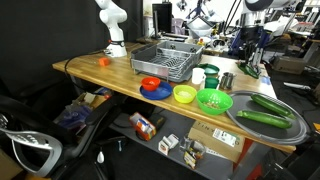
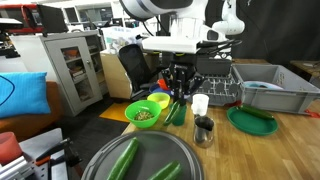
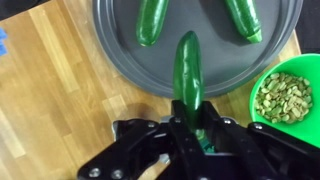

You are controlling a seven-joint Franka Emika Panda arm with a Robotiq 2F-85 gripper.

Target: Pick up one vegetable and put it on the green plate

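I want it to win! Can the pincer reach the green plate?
Probably yes. The pincer holds a cucumber, and the plate has one on it already and looks close by; only a cup stands between.

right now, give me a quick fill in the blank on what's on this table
1. The long green vegetable in the jaws is a ___.
2. On the grey tray lie ___ more cucumbers.
3. The green plate has ___ on it.

Missing words: cucumber; two; a cucumber.
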